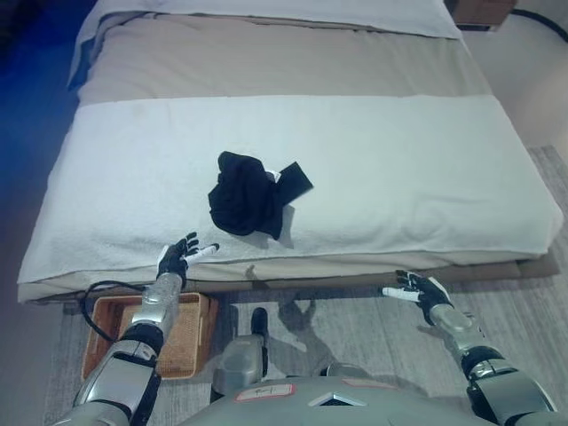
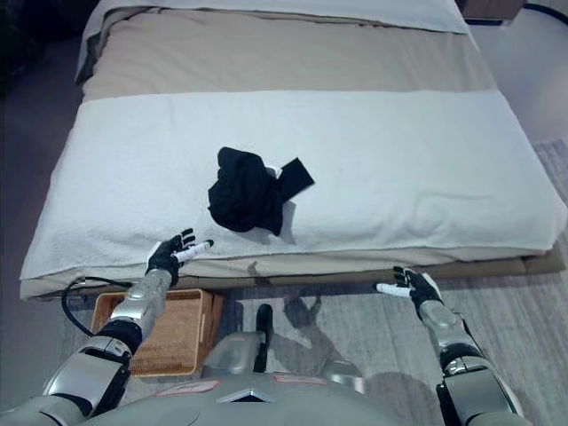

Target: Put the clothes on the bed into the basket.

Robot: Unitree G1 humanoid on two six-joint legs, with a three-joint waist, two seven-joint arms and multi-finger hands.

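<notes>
A crumpled black garment [image 1: 251, 195] lies on the white cover of the bed [image 1: 399, 169], near its front edge, left of the middle. A brown woven basket [image 1: 189, 342] stands on the floor below the bed's front left edge, partly hidden by my left arm. My left hand [image 1: 180, 256] is open over the bed's front edge, a little left of and below the garment, not touching it. My right hand [image 1: 421, 289] is open and empty over the rug, in front of the bed's right half.
The bed's far half has a beige sheet [image 1: 266, 58] and a white cover [image 1: 293, 13] at the head. A grey rug [image 1: 373, 324] lies in front of the bed. A brown nightstand corner [image 1: 484, 11] shows at top right.
</notes>
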